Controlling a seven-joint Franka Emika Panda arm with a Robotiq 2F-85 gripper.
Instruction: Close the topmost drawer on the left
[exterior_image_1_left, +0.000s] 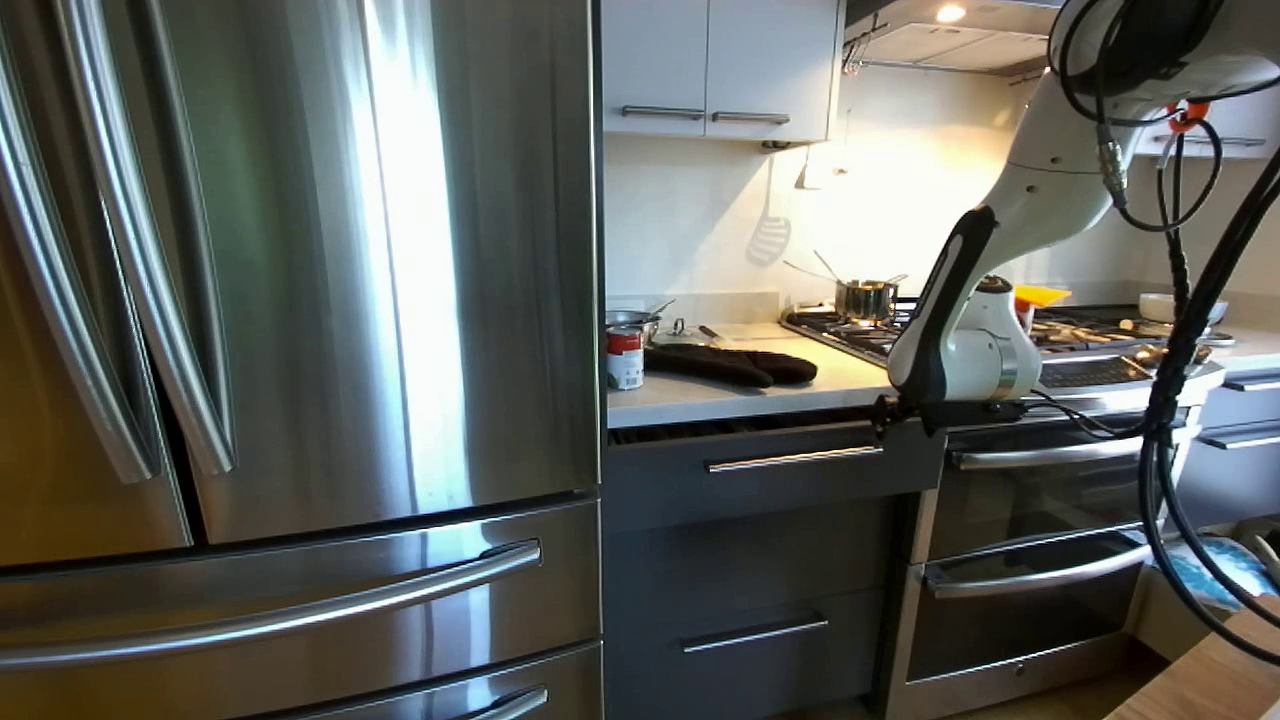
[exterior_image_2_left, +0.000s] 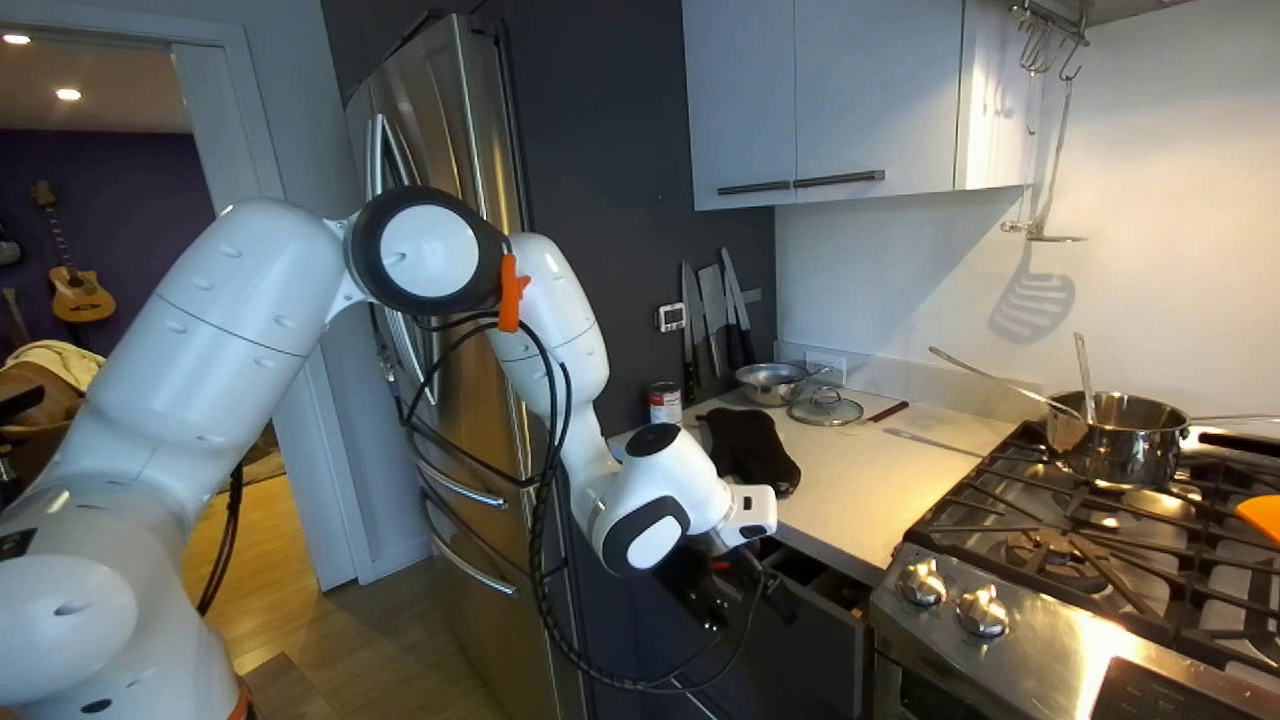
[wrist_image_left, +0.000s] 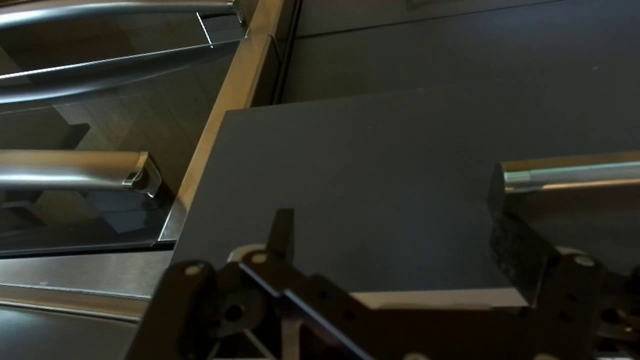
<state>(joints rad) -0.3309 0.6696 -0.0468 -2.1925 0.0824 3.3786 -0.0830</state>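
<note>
The topmost drawer stands partly open; its wide dark grey front (exterior_image_1_left: 660, 490) juts out past the lower grey fronts. Its long silver bar handle (exterior_image_1_left: 795, 460) also shows at the right of the wrist view (wrist_image_left: 575, 172). In an exterior view its dark divided interior (exterior_image_2_left: 800, 568) shows below the counter edge. My gripper (wrist_image_left: 400, 237) is open and empty, with its fingers wide apart in front of the drawer front. One finger lies near the handle's end; I cannot tell whether it touches. In an exterior view the gripper (exterior_image_1_left: 882, 415) is at the drawer's upper right part.
A steel fridge (exterior_image_1_left: 300, 300) stands beside the drawers. The oven (exterior_image_1_left: 1040, 500) with a gas stove (exterior_image_2_left: 1060, 540) and pot (exterior_image_2_left: 1125, 440) is on the other side. The counter (exterior_image_2_left: 860, 480) holds a can (exterior_image_2_left: 665, 402), dark mitts (exterior_image_2_left: 745, 445), a pan (exterior_image_2_left: 772, 384) and a glass lid (exterior_image_2_left: 826, 407).
</note>
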